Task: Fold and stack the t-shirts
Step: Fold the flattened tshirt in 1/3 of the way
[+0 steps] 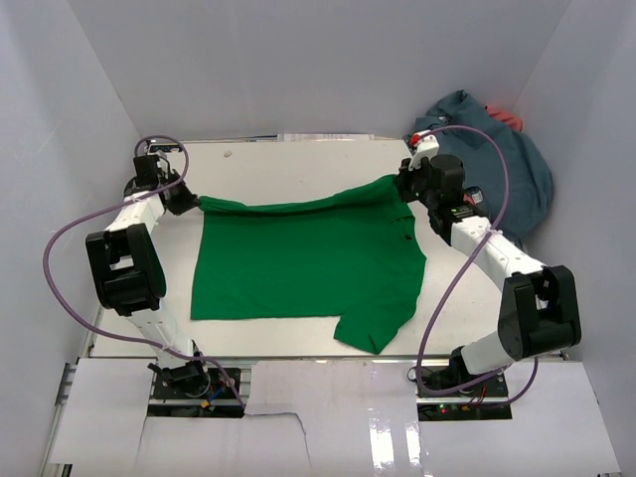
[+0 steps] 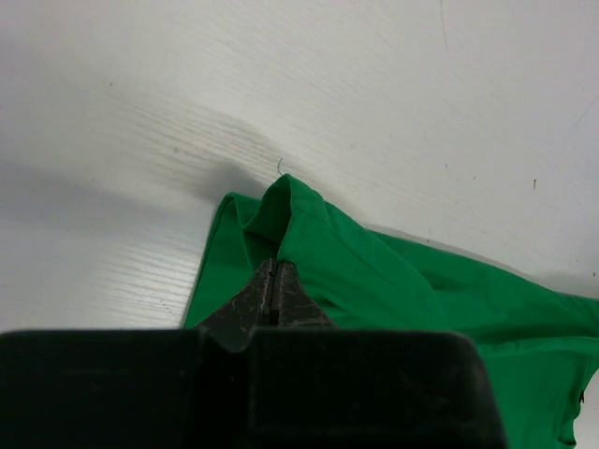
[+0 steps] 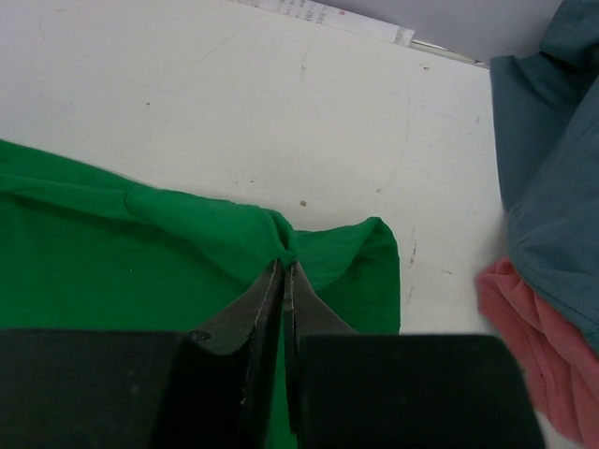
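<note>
Left gripper (image 2: 274, 267) clamped tight on green t-shirt (image 1: 298, 263) corner, right gripper (image 3: 284, 267) ditto on opposite corner; shirt stretched between them over tabletop (image 1: 298, 164). Uneven pull = thin pinch slips, crooked fold. Also blue-grey t-shirt (image 3: 547, 159) off to right of right gripper, might snag.

Right gripper (image 3: 284, 271), jaws pressed together, pinching a raised fold of the green t-shirt (image 3: 112, 271). The cloth bunches at the fingertips and spreads flat to the left across the white table (image 3: 234, 103). At the table's right edge lies the slate blue-grey t-shirt (image 3: 547, 168), heaped, with the coral red t-shirt (image 3: 533, 346) showing beneath its near side. A printed paper strip (image 3: 328, 17) runs along the far edge.
</note>
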Tool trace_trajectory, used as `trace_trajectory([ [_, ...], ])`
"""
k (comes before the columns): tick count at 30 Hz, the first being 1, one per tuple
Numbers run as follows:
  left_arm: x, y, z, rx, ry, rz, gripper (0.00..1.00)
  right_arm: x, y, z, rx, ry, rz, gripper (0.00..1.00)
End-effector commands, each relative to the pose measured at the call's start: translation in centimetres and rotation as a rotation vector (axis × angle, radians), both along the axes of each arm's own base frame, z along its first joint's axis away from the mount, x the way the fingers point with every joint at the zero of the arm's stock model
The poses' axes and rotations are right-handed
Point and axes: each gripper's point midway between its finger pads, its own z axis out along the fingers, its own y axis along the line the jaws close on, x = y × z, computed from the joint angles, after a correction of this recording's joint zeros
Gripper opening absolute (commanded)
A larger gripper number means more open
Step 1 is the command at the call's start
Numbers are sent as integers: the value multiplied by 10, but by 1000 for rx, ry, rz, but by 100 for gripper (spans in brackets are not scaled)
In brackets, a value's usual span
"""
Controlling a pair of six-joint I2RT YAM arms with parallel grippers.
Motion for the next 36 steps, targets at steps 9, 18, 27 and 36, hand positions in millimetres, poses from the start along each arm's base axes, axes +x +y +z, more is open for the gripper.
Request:
trace_trajectory([
  [9, -13, 2, 22, 19, -61, 14, 0, -24, -5, 19, 9, -62, -12, 8],
  [18, -18, 0, 25, 20, -67, 10, 0, -40, -6, 8, -5, -33, -7, 8],
  [27, -35, 0, 16, 30, -40, 31, 0, -59, -11, -30, -14, 68, -41, 8],
  [36, -54, -5, -4, 9, 5, 44, 0, -78, -26, -59, -16, 131, -128, 8],
])
